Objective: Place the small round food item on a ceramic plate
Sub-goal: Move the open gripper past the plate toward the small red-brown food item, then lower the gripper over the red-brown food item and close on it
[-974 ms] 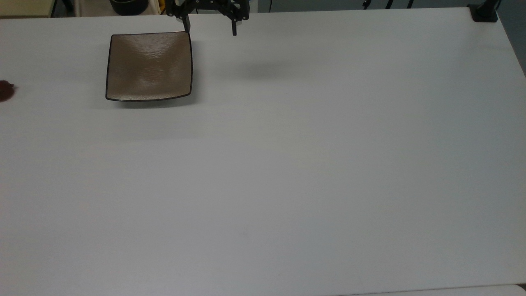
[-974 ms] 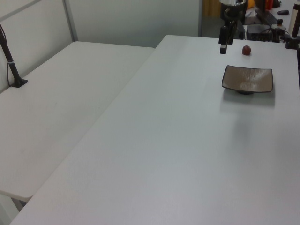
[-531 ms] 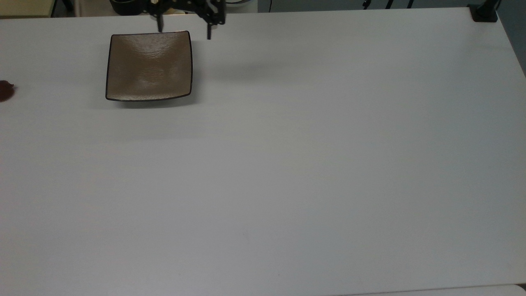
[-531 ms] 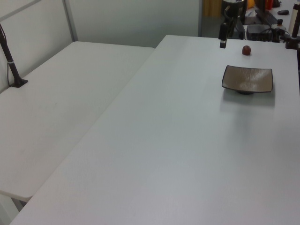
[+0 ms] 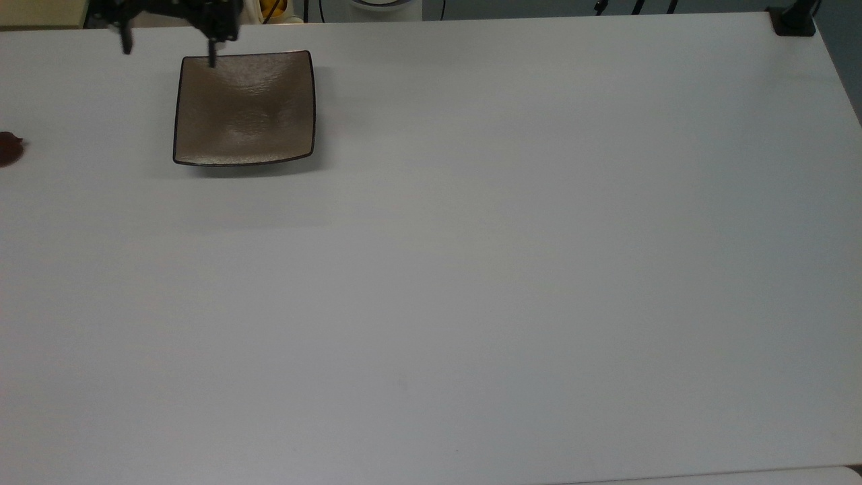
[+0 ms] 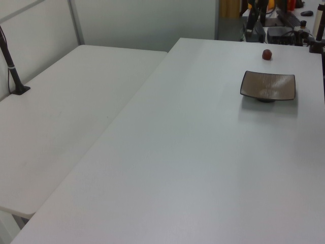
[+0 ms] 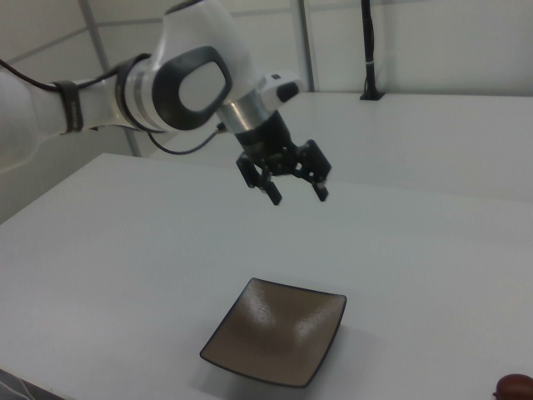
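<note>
Tool (image 7: 297, 195) spread wide, empty, airborne, well apart from small round food item (image 6: 266, 54).

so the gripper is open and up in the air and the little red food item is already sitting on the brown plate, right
Not quite: the small round food item lies on the table beside the ceramic plate, not on it, as the left view shows. The gripper is indeed open and raised.

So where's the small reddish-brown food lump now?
The small, glossy reddish-brown food lump lies on the white table at the top view's left edge, apart from the square taupe-brown ceramic plate.
</note>
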`<state>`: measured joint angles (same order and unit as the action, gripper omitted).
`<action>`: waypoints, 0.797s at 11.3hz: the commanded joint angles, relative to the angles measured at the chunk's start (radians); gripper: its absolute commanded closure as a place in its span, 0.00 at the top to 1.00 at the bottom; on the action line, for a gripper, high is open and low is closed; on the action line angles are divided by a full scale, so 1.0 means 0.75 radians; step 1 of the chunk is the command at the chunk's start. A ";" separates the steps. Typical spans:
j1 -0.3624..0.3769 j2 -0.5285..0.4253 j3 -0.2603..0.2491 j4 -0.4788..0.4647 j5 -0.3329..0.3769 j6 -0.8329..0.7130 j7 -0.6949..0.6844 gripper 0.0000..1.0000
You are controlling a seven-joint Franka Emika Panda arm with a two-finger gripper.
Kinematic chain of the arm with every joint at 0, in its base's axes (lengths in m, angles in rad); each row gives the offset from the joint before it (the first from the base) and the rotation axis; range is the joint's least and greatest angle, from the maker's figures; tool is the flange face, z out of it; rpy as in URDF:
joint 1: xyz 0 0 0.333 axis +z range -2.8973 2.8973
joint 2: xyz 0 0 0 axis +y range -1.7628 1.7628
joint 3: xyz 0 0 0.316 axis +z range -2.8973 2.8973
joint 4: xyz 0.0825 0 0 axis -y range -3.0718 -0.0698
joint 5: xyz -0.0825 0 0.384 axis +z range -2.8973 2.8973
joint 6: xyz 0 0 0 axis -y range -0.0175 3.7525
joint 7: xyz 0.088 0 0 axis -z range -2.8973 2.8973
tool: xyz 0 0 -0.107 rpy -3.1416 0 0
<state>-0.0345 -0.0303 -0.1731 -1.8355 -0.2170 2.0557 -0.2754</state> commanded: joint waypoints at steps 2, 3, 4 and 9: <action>-0.093 0.114 -0.058 -0.027 -0.123 0.163 -0.707 1.00; -0.152 0.167 -0.058 -0.025 -0.150 0.232 -0.879 1.00; -0.187 0.212 -0.058 -0.025 -0.152 0.310 -0.978 1.00; -0.304 0.377 -0.058 0.003 -0.850 0.407 -1.210 1.00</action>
<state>-0.2423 0.2079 -0.2167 -1.8486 -0.6367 2.3357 -1.1301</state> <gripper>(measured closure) 0.000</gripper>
